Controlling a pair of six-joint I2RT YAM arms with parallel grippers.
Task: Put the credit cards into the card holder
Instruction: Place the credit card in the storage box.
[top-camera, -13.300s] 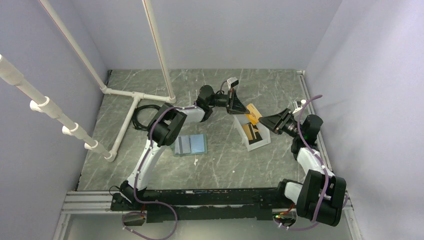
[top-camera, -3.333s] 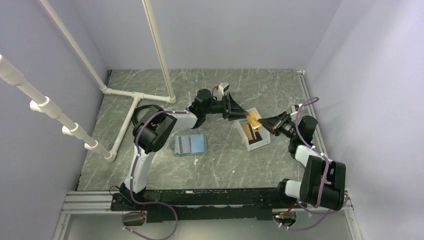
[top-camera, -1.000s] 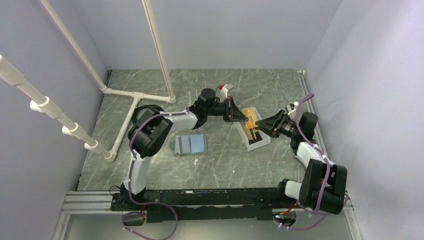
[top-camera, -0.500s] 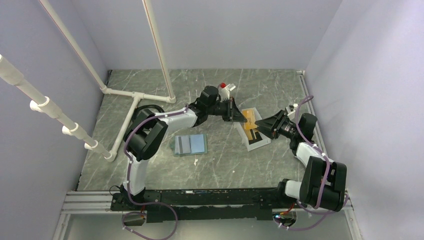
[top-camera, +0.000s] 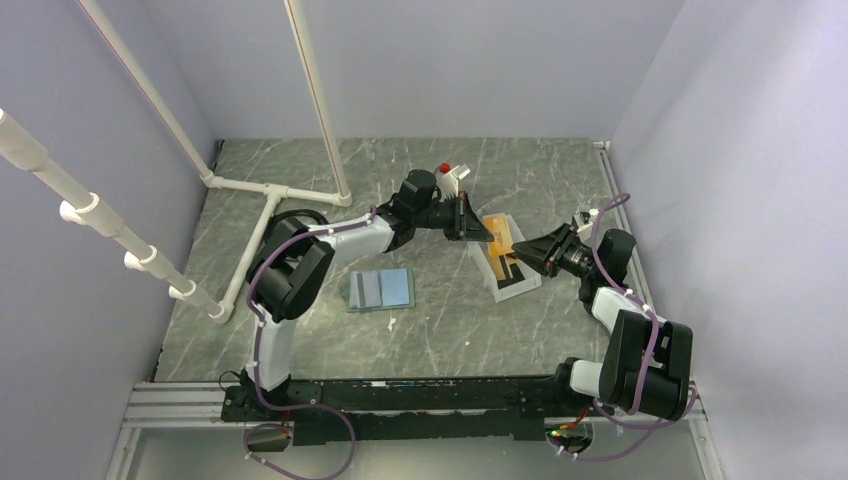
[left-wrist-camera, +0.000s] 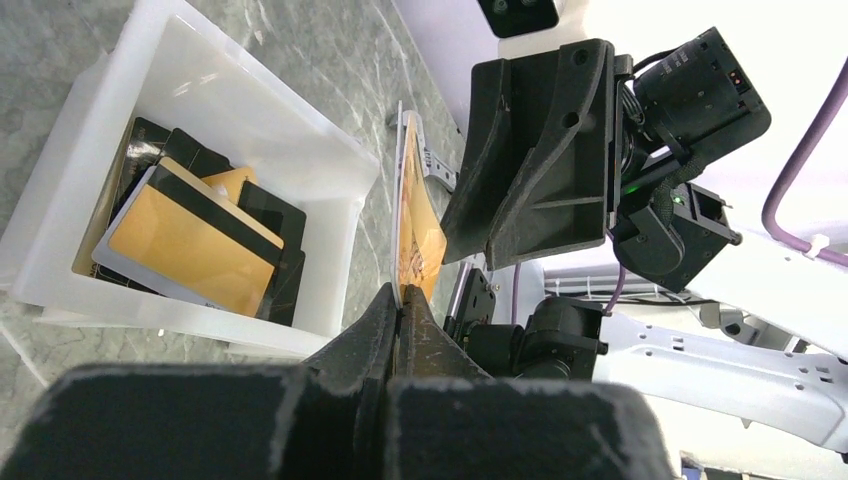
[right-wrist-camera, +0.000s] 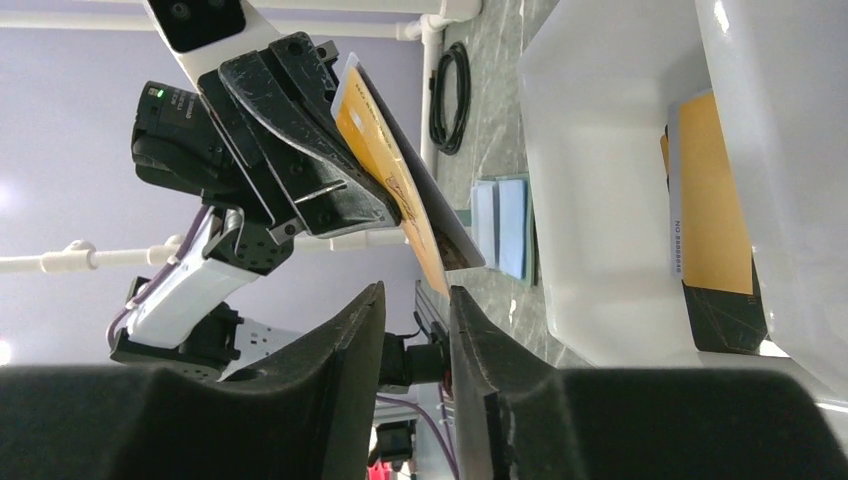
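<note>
My left gripper (left-wrist-camera: 402, 298) is shut on the lower edge of an orange-yellow credit card (left-wrist-camera: 417, 235), which stands on edge above the table. From above, that gripper (top-camera: 474, 226) holds the card (top-camera: 497, 231) over the white bin. My right gripper (right-wrist-camera: 415, 294) is open, and the card's free end (right-wrist-camera: 432, 262) sits just above the gap, close to one finger (right-wrist-camera: 470, 330). More credit cards (left-wrist-camera: 190, 245), orange and black, lie in the bin. The card holder (top-camera: 381, 289) lies open and flat on the table left of the bin, light blue side up.
The white open-fronted bin (top-camera: 527, 283) sits between the two arms. A black cable coil (top-camera: 290, 225) and a white pipe frame (top-camera: 270, 190) stand at the back left. The card holder (right-wrist-camera: 505, 225) also shows beyond the bin (right-wrist-camera: 600, 200) in the right wrist view.
My right gripper's jaws have narrowed and shifted slightly at the card's free end. The left gripper keeps the card and has barely moved.
</note>
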